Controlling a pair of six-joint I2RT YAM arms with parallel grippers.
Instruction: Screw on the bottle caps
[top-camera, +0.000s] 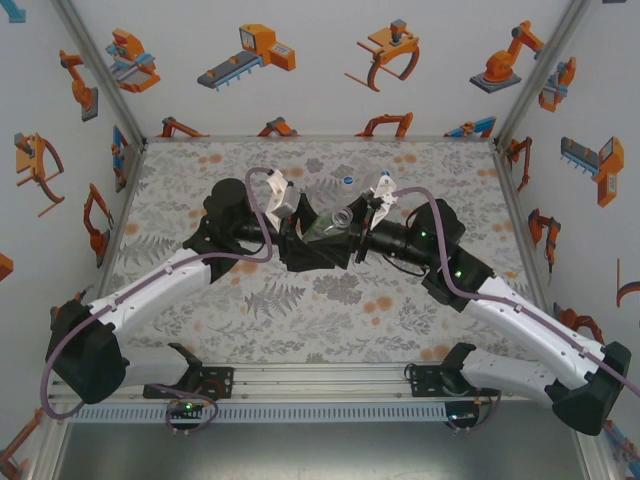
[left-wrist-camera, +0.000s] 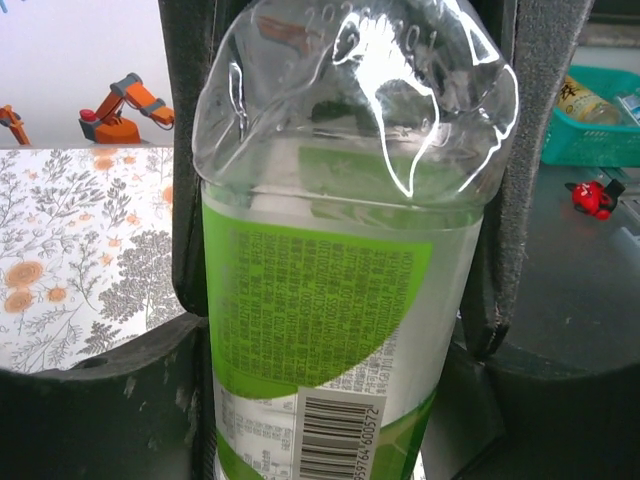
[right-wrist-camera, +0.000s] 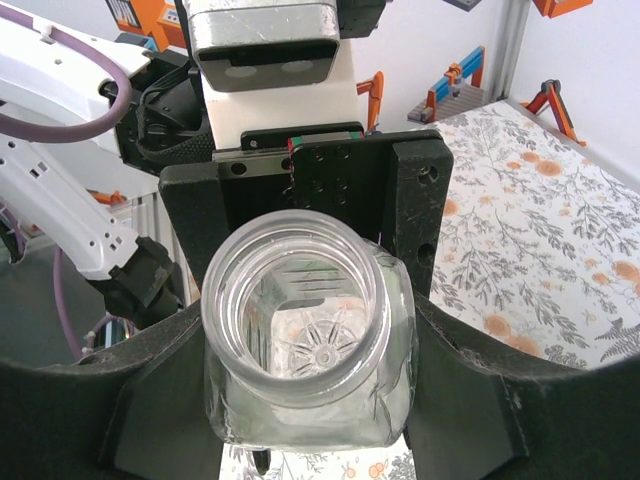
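A clear bottle (top-camera: 337, 221) with a green label hangs above the middle of the table, gripped from both sides. My left gripper (top-camera: 312, 232) is shut on its labelled body (left-wrist-camera: 330, 300), a finger (left-wrist-camera: 500, 200) pressing each side. From the other side my right gripper (top-camera: 357, 226) is shut on the bottle's shoulder (right-wrist-camera: 300, 410), just below the open, capless mouth (right-wrist-camera: 295, 310) that faces the right wrist camera. Two small round bottle caps can be seen behind the grippers.
The floral table cover (top-camera: 250, 300) is walled in by white panels with orange robot pictures. Beyond the table, the left wrist view shows a green basket (left-wrist-camera: 592, 120) and a small red object (left-wrist-camera: 590, 196).
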